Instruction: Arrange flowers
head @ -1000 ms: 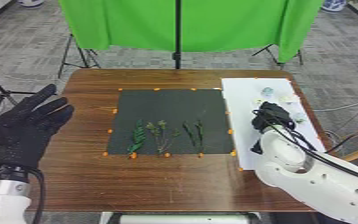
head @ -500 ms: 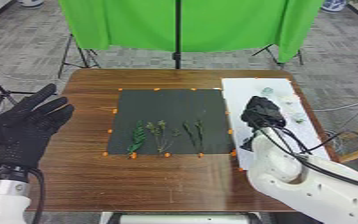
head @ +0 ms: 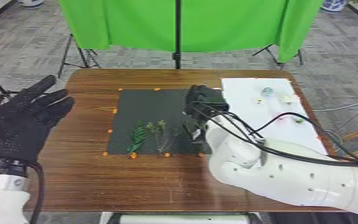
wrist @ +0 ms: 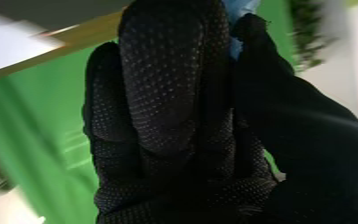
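Toward 9 o'clock, from the white sheet (head: pixel 246 117) to the black mat (head: pixel 153 107), the right hand (head: pixel 204 100) has travelled, its white arm (head: pixel 282 182) swinging along with it. It now covers most of the slim green stems seen earlier. The left hand (head: pixel 24 122) has shifted slightly toward 12.

Taking the mat's middle as the clock's centre, the brown wooden table (head: pixel 87 185) spreads all round, with orange dots (head: pixel 133 155) along the mat's border and the white sheet at 3. Grey patterned carpet (head: pixel 33 55) lies beyond, and a green cloth (head: pixel 127 25) hangs at 12 behind a thin black pole (head: pixel 177 35).

The right hand is over the mat's edge at 2 o'clock, its arm coming in from 4. In the wrist view, its long fingers are together, and the thumb meets them near their tips, pinching a pale blue piece (wrist: pixel 239 7). The left hand is at 9 o'clock, released, with its fingers straight and spread.

Both gloves are black fabric, the right one dotted with a fine knobbly weave; the arms are smooth, rounded white shells. On the mat, a leafy green sprig (head: pixel 137 137) lies at 7 o'clock and thin branching stems (head: pixel 162 137) at 6. Small pale flower heads (head: pixel 287 99) dot the sheet toward 2 and 3.
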### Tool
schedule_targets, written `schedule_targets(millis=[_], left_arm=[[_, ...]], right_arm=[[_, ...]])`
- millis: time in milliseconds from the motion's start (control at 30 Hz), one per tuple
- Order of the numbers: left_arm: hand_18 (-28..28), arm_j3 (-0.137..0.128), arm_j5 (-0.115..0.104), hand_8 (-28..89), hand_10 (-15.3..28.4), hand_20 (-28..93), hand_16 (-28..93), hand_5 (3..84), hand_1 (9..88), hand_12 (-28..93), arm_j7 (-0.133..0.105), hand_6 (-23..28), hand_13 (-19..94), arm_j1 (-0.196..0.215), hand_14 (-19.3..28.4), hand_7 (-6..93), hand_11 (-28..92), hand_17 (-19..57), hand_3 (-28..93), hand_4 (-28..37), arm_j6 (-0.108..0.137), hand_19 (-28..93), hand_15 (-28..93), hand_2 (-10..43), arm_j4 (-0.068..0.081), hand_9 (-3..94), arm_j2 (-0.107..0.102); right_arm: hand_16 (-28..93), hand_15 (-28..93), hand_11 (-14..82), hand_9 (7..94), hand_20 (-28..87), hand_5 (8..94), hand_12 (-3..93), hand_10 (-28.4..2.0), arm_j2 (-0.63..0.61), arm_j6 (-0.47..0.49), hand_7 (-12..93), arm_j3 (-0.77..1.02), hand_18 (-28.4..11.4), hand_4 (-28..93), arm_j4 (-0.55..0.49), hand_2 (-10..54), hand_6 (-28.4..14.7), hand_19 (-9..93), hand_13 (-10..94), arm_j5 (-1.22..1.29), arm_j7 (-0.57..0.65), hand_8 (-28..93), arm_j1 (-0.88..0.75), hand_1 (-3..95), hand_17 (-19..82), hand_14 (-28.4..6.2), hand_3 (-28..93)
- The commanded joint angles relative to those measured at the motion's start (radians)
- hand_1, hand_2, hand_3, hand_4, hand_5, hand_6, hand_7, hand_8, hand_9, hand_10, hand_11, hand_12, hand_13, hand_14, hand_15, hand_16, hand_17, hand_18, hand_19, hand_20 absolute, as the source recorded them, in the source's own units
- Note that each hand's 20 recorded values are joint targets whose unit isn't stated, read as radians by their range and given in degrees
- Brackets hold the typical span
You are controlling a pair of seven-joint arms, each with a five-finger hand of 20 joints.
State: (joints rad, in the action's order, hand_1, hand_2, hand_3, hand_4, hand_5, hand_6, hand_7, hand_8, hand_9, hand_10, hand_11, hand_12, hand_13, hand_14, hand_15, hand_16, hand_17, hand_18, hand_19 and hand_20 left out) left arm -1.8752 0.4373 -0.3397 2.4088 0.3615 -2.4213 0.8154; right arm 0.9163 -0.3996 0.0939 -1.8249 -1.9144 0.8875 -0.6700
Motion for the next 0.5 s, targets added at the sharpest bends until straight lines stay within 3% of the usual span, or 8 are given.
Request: schedule_targets(millis=[33,267,400,500], left_arm=[[25.2,-0.016,0.012,-11,21.0,14,-10,37.3,22.8,12,0.009,10.1,26,-0.071,28.3,18.2,31,-7.7,80,-23.5,-0.024,61,55,6.9,0.006,35.4,-0.043],[25.3,-0.018,0.001,-11,21.0,15,-10,37.3,22.7,12,-0.026,10.1,26,-0.105,28.4,18.3,31,-7.5,80,-23.6,-0.034,61,55,7.0,0.015,35.4,-0.071],[25.3,-0.052,0.004,-11,21.1,15,-10,37.3,22.6,12,-0.029,10.0,26,-0.082,28.4,18.3,31,-7.5,80,-23.6,-0.035,61,55,6.9,0.004,35.4,-0.079],[25.4,-0.054,0.001,-11,21.1,15,-10,37.3,22.6,12,-0.038,10.1,26,-0.086,28.4,18.3,31,-7.4,80,-23.6,-0.036,61,55,7.0,0.005,35.5,-0.086]], right_arm=[[21,49,13.9,93.6,0,81.8,32.0,-7.1,0.214,0.033,27,-0.064,-16.0,-28,0.034,-9.5,-0.4,93,88,0.016,-0.039,4,0.081,56.1,50,-3.7,74],[21,50,14.5,93.4,3,81.5,32.0,-7.3,0.274,0.019,27,-0.140,-16.3,-28,0.064,-9.5,-0.2,93,88,0.049,-0.059,4,0.157,55.7,49,-3.6,74],[21,50,14.9,93.2,4,81.2,31.9,-7.4,0.298,0.015,27,-0.162,-16.5,-28,0.064,-9.5,0.1,93,88,0.055,-0.063,4,0.178,55.2,48,-3.6,74],[21,51,15.5,93.0,5,81.1,31.8,-7.4,0.313,0.007,27,-0.197,-16.6,-28,0.073,-9.5,0.1,93,88,0.059,-0.066,4,0.213,55.1,48,-3.6,74]])
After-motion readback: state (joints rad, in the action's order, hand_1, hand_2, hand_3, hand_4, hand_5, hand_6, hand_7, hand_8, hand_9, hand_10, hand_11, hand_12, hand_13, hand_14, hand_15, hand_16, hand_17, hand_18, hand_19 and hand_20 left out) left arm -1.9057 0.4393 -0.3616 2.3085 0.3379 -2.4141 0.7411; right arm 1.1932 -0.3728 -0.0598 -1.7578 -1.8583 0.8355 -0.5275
